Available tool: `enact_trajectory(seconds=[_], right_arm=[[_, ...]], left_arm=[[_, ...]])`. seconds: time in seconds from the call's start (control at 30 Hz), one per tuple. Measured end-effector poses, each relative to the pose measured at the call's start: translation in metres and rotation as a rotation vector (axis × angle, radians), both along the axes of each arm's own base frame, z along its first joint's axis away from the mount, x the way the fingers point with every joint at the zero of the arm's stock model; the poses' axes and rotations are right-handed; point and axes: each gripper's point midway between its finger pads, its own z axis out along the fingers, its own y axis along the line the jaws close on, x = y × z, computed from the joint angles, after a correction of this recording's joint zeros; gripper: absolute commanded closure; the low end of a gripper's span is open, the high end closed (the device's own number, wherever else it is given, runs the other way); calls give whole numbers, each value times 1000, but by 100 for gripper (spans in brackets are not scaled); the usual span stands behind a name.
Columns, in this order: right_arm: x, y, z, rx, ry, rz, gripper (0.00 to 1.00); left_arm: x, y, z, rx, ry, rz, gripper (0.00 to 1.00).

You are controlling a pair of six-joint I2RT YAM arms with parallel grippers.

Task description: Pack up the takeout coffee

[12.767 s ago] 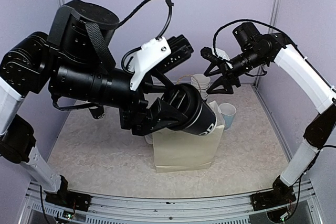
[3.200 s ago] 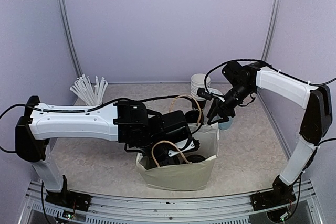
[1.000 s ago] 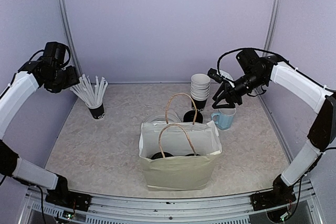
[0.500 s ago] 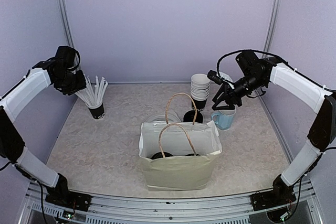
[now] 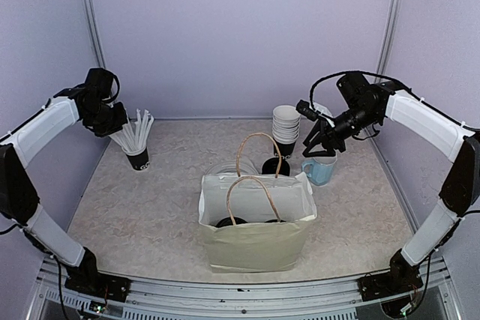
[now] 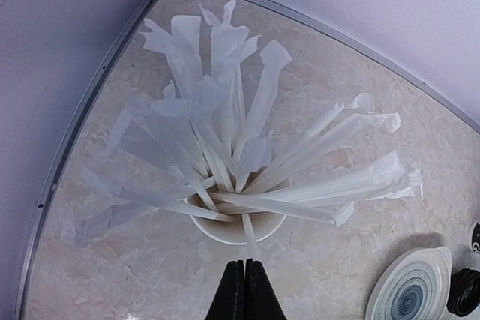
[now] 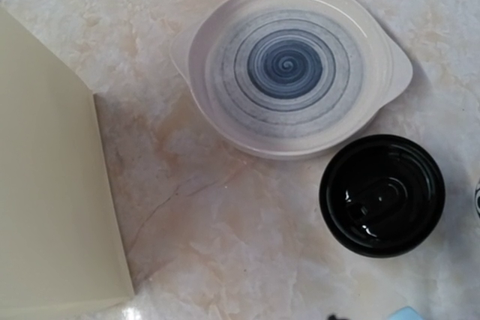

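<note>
Lavender booth: left gripper (image 6: 244, 271) pinched above straw cup (image 6: 225, 228), right gripper (image 5: 320, 145) aloft.

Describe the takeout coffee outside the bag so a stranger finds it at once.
Start from the paper bag in the middle of the table. Just behind it, between the swirl-patterned plate and the light blue mug, stands the takeout coffee. Unlike the stacked white cups beside it, it has a round black lid.

- Bag (image 5: 259, 241) walls cover all but the dark tops of what's inside.
- Plate (image 5: 223, 167) mostly hidden behind it.
- Coffee cup (image 5: 274, 164), lower part hidden too.
</note>
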Motion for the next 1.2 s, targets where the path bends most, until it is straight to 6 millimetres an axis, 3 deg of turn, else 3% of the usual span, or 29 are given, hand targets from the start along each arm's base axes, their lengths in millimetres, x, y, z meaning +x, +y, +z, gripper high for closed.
enact_trajectory(seconds=[0.1, 0.2, 0.4, 0.57, 0.63, 0.77, 0.93, 1.03, 1.2], right_arm=[[0, 0, 0, 0, 0, 0, 51], [0, 0, 0, 0, 0, 0, 51], [1, 1, -1, 1, 6, 2, 51], [2, 3, -3, 5, 17, 5, 52], [3, 3, -2, 6, 14, 5, 52], [3, 3, -2, 6, 20, 7, 52], [4, 4, -10, -4, 45, 6, 52], [5, 3, -14, -13, 52, 3, 53], [8, 1, -20, -37, 52, -10, 52]], left_arm=[[-1, -2, 4, 7, -2, -3, 100], [-2, -6, 28, 27, -24, -7, 100], [-10, -29, 124, 41, -206, -38, 100], [-31, -49, 174, 23, -298, -93, 100], [-40, -68, 190, 10, -327, -148, 100], [-65, -127, 237, -41, -418, -322, 100], [-116, -195, 288, -147, -535, -574, 100], [-144, -223, 306, -210, -571, -703, 100], [-173, -249, 311, -282, -563, -842, 100]])
